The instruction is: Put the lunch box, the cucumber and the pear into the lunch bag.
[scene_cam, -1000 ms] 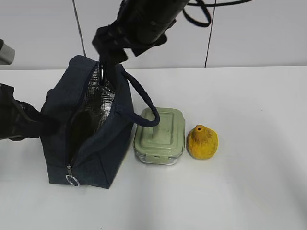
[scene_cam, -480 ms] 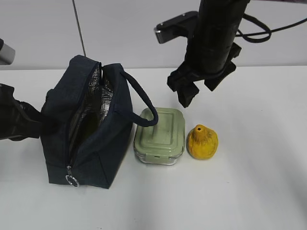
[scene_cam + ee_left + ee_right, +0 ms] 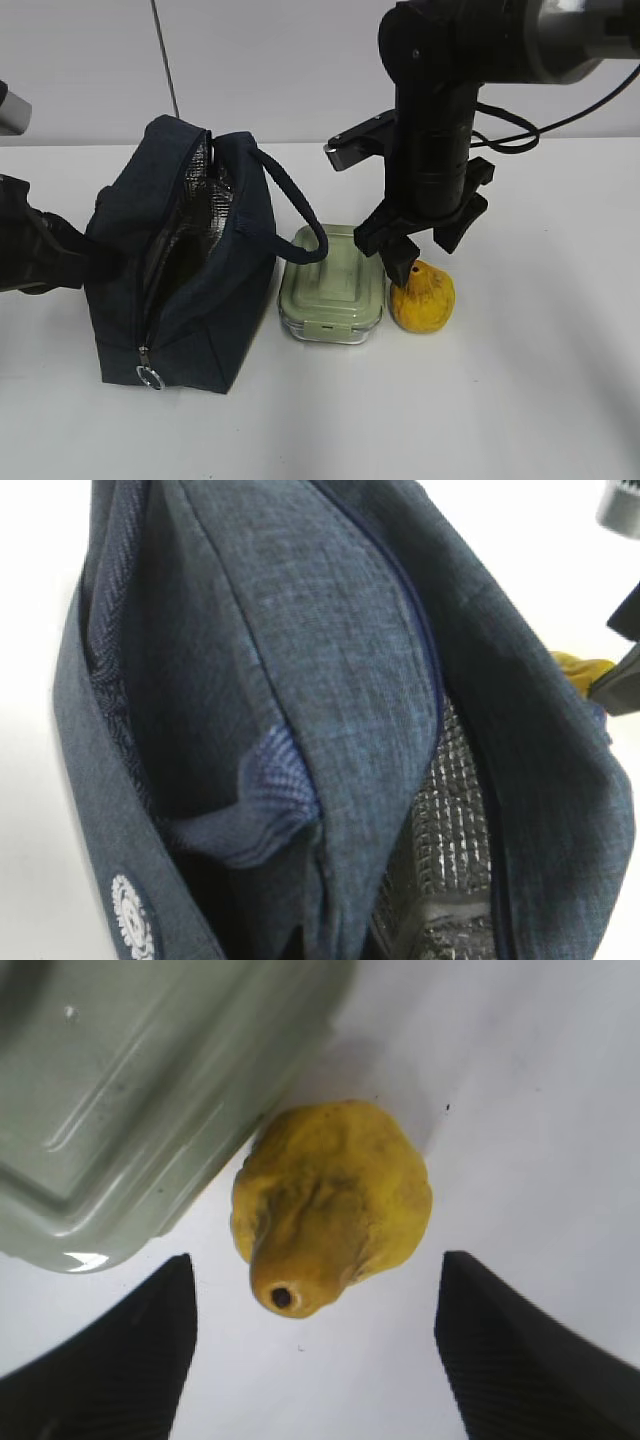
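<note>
Spread wide, my right gripper (image 3: 312,1360) hangs just above the pear (image 3: 422,297), which stands on the table (image 3: 540,380) directly under my wrist, with one finger on each side of it and its pointed top turned toward me; the lunch box (image 3: 333,283) lies just beside my left finger and almost touches the fruit. My left gripper is pressed together on the wall of the lunch bag (image 3: 180,260), I think, to keep its mouth open. To do this well, I judge I should come straight down, slide the left finger into the narrow gap without pushing the lunch box, and pinch the wide belly, not the tip.
</note>
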You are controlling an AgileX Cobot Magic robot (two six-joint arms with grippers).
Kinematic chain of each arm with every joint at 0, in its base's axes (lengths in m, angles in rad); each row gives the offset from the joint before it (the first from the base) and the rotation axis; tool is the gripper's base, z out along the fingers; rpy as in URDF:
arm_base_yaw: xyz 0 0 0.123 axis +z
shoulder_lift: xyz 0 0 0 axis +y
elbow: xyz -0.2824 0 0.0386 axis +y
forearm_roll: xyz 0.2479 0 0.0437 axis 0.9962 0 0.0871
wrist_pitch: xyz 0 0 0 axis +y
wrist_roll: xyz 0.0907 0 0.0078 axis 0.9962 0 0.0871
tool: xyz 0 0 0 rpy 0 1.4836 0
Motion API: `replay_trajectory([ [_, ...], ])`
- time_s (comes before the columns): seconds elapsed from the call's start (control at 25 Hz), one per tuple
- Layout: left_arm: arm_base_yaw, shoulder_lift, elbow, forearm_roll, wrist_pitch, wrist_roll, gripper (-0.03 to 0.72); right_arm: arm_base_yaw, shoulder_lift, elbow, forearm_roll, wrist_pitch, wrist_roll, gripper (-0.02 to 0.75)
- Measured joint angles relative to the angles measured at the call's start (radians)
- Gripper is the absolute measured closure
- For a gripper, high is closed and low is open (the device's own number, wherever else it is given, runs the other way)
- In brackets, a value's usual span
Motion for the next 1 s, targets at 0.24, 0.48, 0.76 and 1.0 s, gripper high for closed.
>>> replay_trajectory([
  [0.24, 0.000, 0.000, 0.000, 0.000, 0.000, 0.000, 0.688, 0.000, 0.021, 0.022, -0.002, -0.006, 0.002, 0.215],
  [0.48, 0.000, 0.000, 0.000, 0.000, 0.000, 0.000, 0.688, 0.000, 0.051, 0.025, -0.009, -0.033, 0.004, 0.350],
  [0.76, 0.000, 0.000, 0.000, 0.000, 0.000, 0.000, 0.688, 0.000, 0.027, 0.029, -0.066, -0.033, 0.019, 0.552],
  [1.0, 0.000, 0.000, 0.000, 0.000, 0.000, 0.000, 0.688, 0.001, -0.198, 0.027, 0.032, -0.115, -0.005, 0.553],
])
